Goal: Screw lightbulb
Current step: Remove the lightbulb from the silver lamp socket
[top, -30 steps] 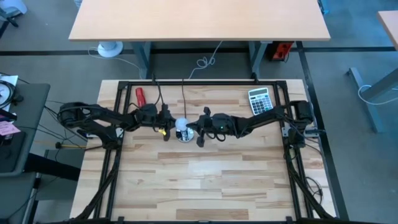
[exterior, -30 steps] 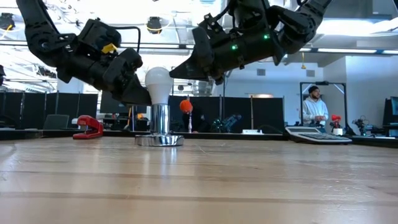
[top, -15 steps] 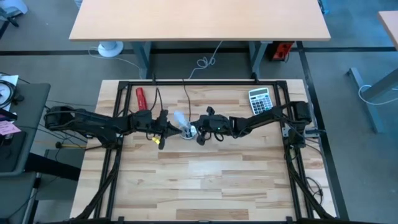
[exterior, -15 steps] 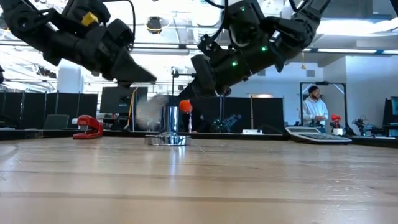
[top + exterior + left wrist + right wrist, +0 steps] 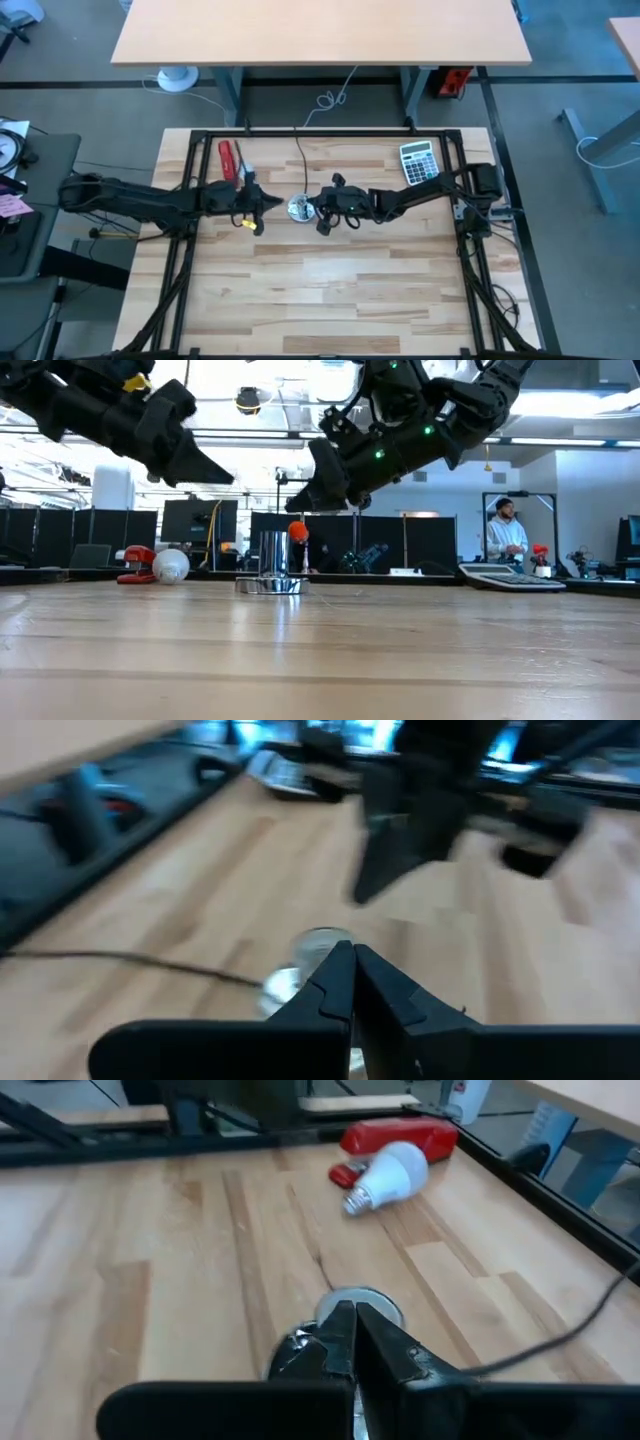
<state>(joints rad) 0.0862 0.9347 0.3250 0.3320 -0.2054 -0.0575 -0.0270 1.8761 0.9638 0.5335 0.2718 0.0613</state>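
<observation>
Beside the red stapler lies the lightbulb, out of the socket; both tools closed, empty.

White lightbulb with silvery screw base, lying on its side on the table, against a red stapler

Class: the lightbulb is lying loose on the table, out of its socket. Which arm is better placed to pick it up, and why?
Probably the left. The lightbulb lies by the red stapler, on the left gripper's side of the socket; the right gripper hangs beyond the socket. Both jaws are shut.
</observation>
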